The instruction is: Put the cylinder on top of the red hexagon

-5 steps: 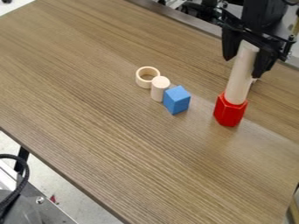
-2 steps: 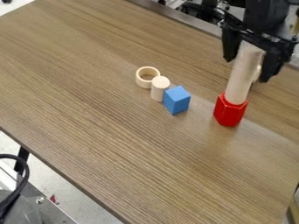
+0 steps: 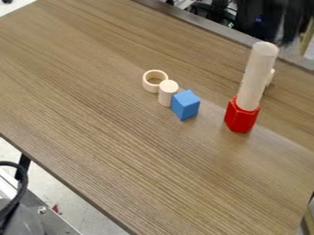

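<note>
- I have the tall pale cylinder (image 3: 256, 75) standing on the red hexagon (image 3: 241, 116), its long axis roughly upright.
- The claw (image 3: 283, 31) is a dark blur by the bench's (image 3: 135, 151) far edge, up and to the right of the cylinder's top in my camera view; I can't tell whether it's apart or together.
- I judge the stacking done. My next move should lead up and away from that top end, since a sideways brush could topple the cylinder.
</note>
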You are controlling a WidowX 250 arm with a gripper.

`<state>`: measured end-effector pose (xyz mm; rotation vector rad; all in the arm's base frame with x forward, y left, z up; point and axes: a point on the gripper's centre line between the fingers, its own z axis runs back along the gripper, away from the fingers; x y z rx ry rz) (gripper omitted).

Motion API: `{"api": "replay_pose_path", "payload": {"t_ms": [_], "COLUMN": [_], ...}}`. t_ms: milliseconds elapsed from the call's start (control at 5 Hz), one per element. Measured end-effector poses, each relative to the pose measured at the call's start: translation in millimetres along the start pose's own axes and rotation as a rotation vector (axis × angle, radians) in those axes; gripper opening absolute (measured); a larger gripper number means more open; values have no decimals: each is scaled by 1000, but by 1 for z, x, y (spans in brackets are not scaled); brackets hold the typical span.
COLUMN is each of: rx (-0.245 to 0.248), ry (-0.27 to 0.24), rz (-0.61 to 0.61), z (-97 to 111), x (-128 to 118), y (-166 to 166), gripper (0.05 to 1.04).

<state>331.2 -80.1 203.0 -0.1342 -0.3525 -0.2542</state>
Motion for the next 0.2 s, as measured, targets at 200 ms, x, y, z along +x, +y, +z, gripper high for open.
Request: {"api": "replay_pose_path", "payload": {"t_ms": [200], "rx": [72], "ry": [-9], "rz": [-2], "z": [20], "x": [-2], "y": [9], "gripper": [1000]}}
